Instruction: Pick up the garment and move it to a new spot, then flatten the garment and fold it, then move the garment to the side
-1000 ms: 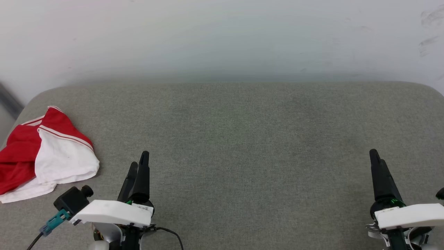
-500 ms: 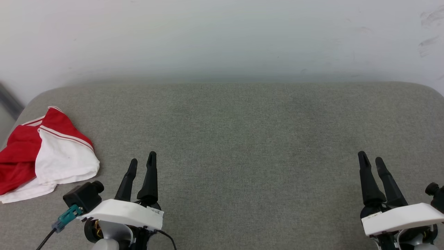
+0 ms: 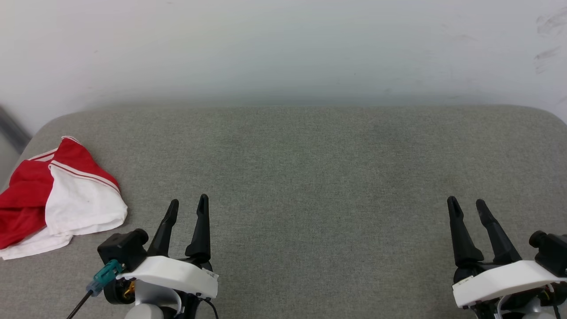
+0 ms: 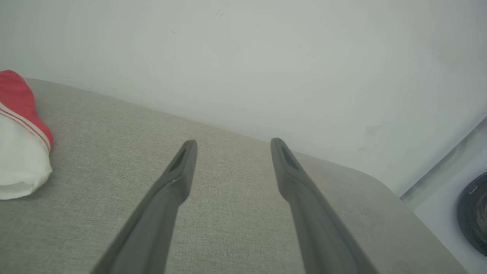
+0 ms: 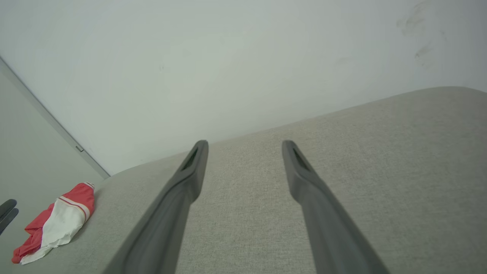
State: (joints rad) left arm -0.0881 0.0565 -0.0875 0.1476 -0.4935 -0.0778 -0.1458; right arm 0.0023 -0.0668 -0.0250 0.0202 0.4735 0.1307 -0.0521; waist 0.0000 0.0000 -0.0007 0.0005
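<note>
Grey woven cushion (image 3: pixel 310 168) spans the frame, the garment (image 3: pixel 57 195) lying crumpled at its nine o'clock edge. At seven the left gripper (image 3: pixel 189 200) and at five the right gripper (image 3: pixel 466 201) hover low, fingers spread and empty, pointing toward twelve.

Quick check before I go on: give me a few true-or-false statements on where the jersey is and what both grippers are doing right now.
1. The garment lies bunched at the left end of the grey cushion. True.
2. The left gripper is shut on the garment. False: it is open and holds nothing, apart from the garment.
3. The right gripper is open and holds nothing. True.
4. The garment is folded flat in the middle of the cushion. False: it is crumpled at the left end.
</note>
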